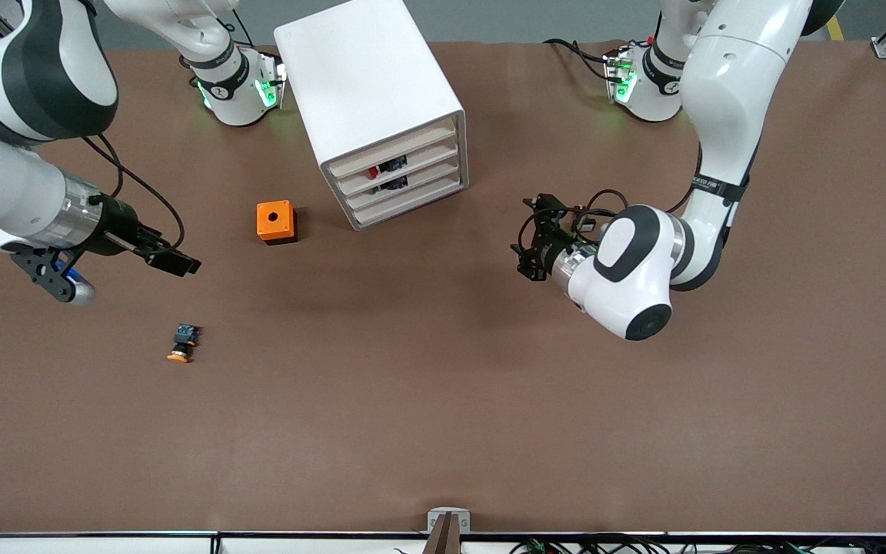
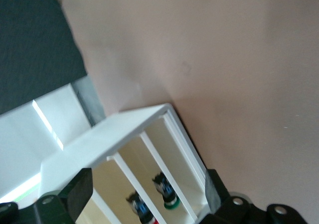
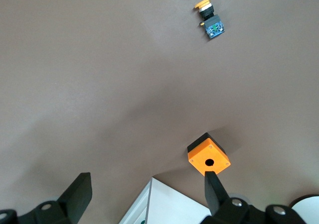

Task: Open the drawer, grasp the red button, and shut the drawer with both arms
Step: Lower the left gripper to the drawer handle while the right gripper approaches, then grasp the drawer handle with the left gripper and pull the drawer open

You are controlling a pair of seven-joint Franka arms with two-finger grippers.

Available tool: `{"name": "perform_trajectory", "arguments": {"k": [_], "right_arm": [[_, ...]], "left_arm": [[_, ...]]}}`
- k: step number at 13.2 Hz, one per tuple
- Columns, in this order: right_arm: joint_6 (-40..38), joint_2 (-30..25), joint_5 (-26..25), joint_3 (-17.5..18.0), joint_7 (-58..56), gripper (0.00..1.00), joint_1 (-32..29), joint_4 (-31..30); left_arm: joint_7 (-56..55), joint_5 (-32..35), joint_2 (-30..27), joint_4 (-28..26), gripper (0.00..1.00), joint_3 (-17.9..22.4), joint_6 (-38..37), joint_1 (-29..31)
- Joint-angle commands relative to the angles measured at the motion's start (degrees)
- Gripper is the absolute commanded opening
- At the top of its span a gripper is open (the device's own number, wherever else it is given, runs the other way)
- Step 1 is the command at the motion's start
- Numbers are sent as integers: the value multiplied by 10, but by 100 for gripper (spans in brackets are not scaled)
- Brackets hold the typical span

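With all four drawers shut in the white cabinet (image 1: 378,100), opening step not yet begun. Left arm (image 1: 708,146) reaching toward the cabinet's front, left gripper (image 1: 529,240) spread wide, nothing held. Right arm (image 1: 20,169) moving, right gripper (image 1: 124,265) spread and bare over the table. Drawer (image 1: 401,163) second from top, red-capped button (image 1: 373,171) glimpsed inside. Orange cube (image 1: 275,221) beside the cabinet, orange-capped button (image 1: 182,343) nearer the camera. Next, probably: catch that drawer's edge and pull.
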Motion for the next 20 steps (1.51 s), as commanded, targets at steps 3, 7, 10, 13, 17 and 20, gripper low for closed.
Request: {"name": "perform_trajectory", "arguments": {"k": [3, 7, 10, 13, 17, 20], "right_arm": [[6, 12, 11, -2, 60, 100, 37, 13], [13, 12, 13, -2, 97, 100, 68, 17], [21, 12, 12, -2, 98, 100, 67, 10], [19, 12, 12, -3, 97, 100, 60, 11], [21, 12, 8, -3, 93, 100, 60, 13], [18, 12, 14, -2, 98, 100, 62, 22]], "left_arm": [[-156, -90, 43, 14, 93, 3, -9, -27], [-285, -146, 71, 15, 91, 3, -9, -92], [-311, -147, 101, 32, 73, 2, -7, -119], [-314, -159, 107, 31, 69, 3, -7, -136], [-333, -166, 107, 31, 68, 3, -10, -162], [-334, -176, 115, 31, 52, 3, -10, -172]]}}
